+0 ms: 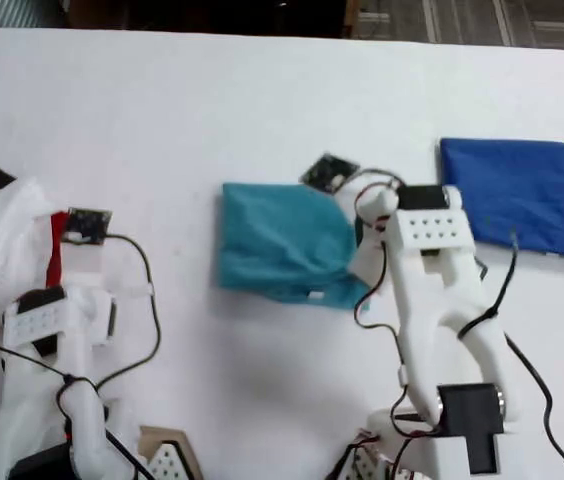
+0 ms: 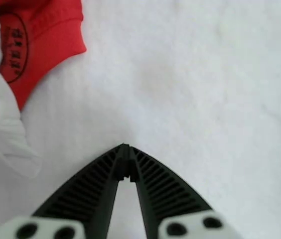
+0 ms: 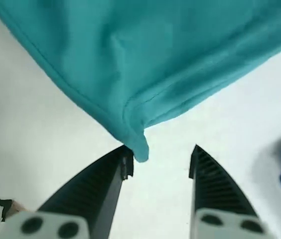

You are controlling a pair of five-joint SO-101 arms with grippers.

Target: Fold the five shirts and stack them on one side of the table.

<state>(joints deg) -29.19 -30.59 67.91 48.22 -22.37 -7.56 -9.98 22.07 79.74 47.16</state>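
The right pincer point(image 3: 160, 159) is hovering low over the table point(image 1: 212, 110), at a corner on the right side of the teal shirt point(image 3: 130, 59), which is lying roughly folded at the middle of the table. Risk: this corner is sitting against the tip of one finger point(image 3: 105, 184) rather than between the two, so a closing stroke is likely to be catching only the hem, or nothing. A thin grip could be slipping mid-fold, and a drag could be pulling the layers open. The blue shirt point(image 1: 522, 195) is lying folded at the far right, near enough for a wide sweep to be disturbing it. The right pincer is standing moderately apart and gripping nothing. The left pincer point(image 2: 125, 169) is resting with its tips together, empty, over bare table beside the red shirt point(image 2: 31, 45) and white shirt point(image 2: 1, 129) heaped at the left.
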